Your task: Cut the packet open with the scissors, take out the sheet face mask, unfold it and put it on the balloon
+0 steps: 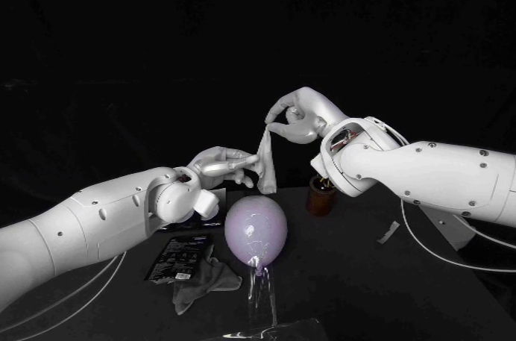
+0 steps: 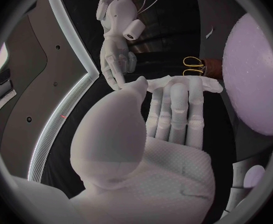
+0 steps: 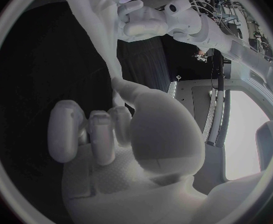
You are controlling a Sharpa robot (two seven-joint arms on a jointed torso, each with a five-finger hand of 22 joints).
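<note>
Here, the left hand (image 1: 226, 168) is about to close on the sheet mask (image 1: 265, 158) that the right hand pinches above the balloon (image 1: 256, 229) on the black table (image 1: 365, 281); the background is dark.

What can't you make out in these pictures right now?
- Head view: the sheet mask, held by the right hand, is a narrow folded strip; its folds hide the face openings.
- Left wrist view: the scissors show their handles; the brown holder hides the blades.
- Head view: the packet has print too small to read.
</note>
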